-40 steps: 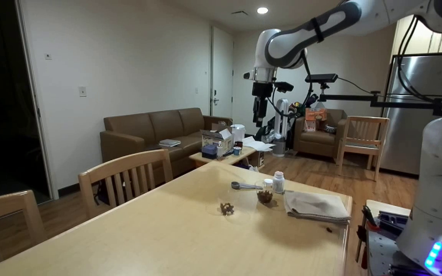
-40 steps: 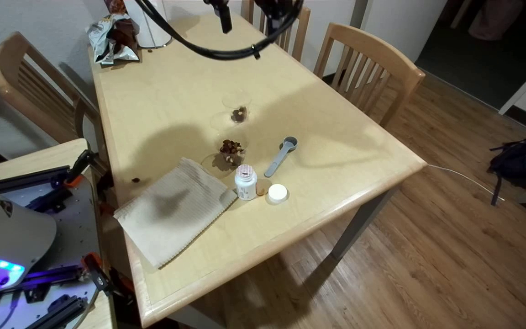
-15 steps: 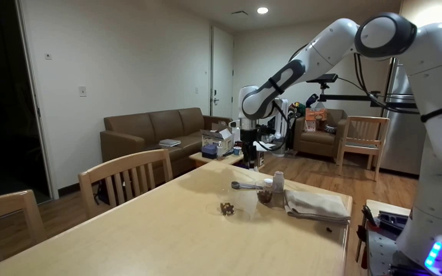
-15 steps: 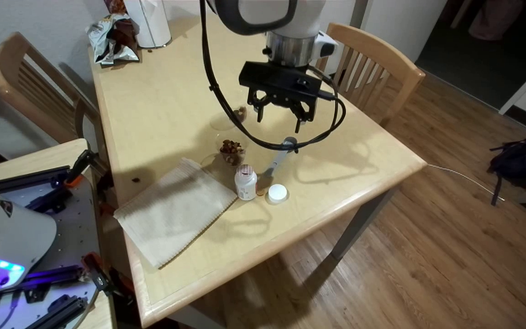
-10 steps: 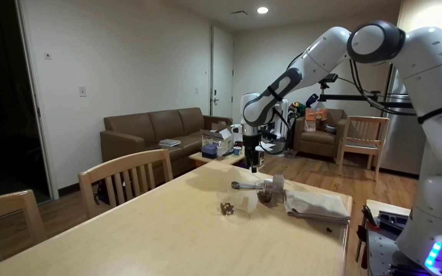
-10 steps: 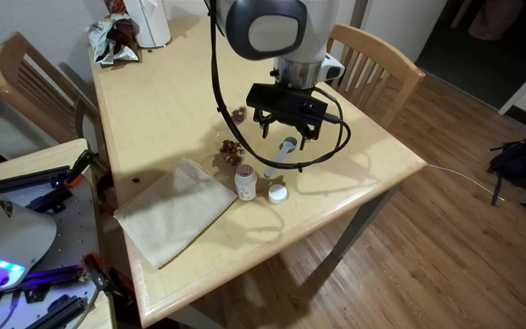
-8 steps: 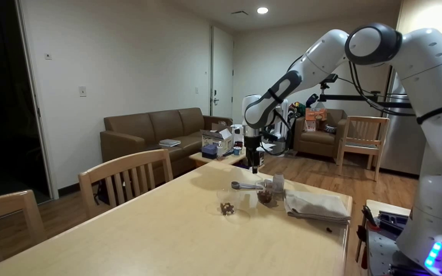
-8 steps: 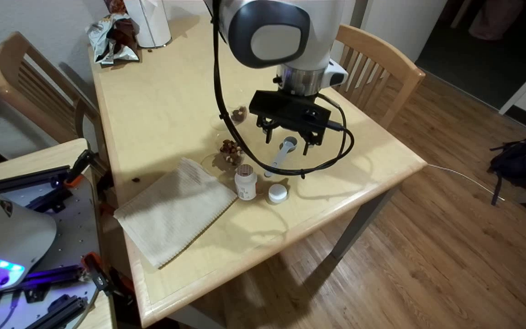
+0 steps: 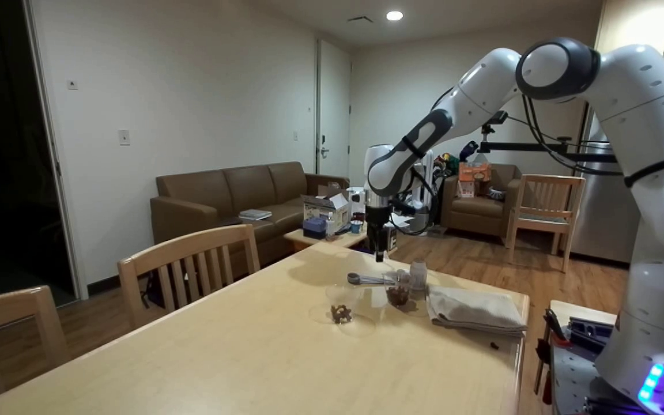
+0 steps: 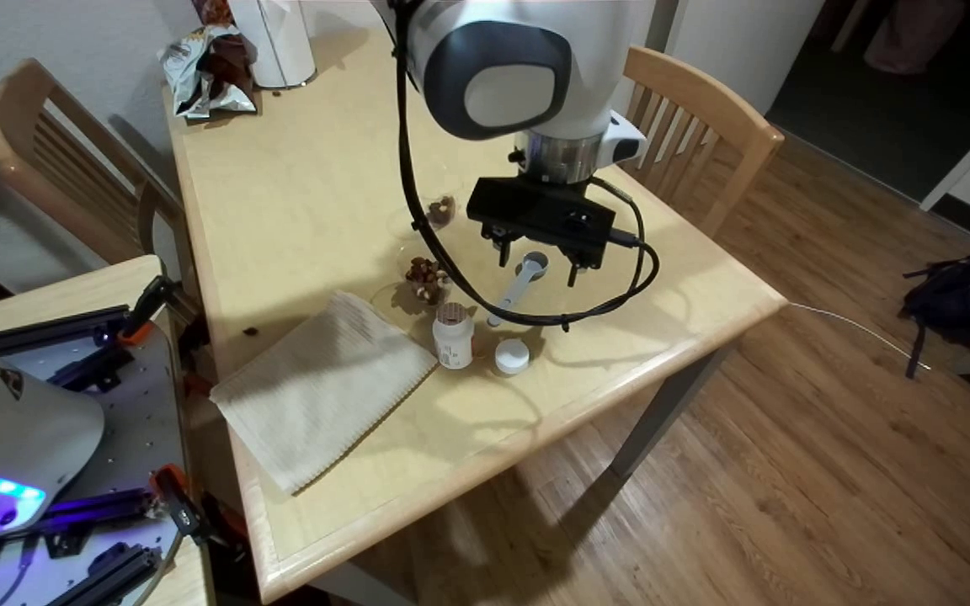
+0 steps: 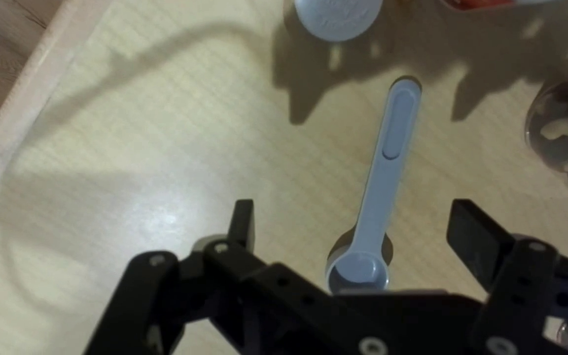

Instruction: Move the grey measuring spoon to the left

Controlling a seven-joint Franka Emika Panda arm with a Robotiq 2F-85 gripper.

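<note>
Hovering, we had the gripper (image 11: 355, 224) spread wide above the spoon (image 11: 383, 182) on the table (image 11: 190, 148), near the lid (image 11: 339, 17). Light, stiff, kinda slick, we figured; best pinched by the handle (image 11: 387, 168).

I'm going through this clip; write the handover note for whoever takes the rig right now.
The tool: open, holding nothing, hovering above the table.
The grey measuring spoon: lying on the table below, seen between the open jaws in the wrist view, handle end near the white cap.
Done: tool is over the spoon; no grasp yet.
Left: probably lower, grip, move the spoon left, release.
</note>
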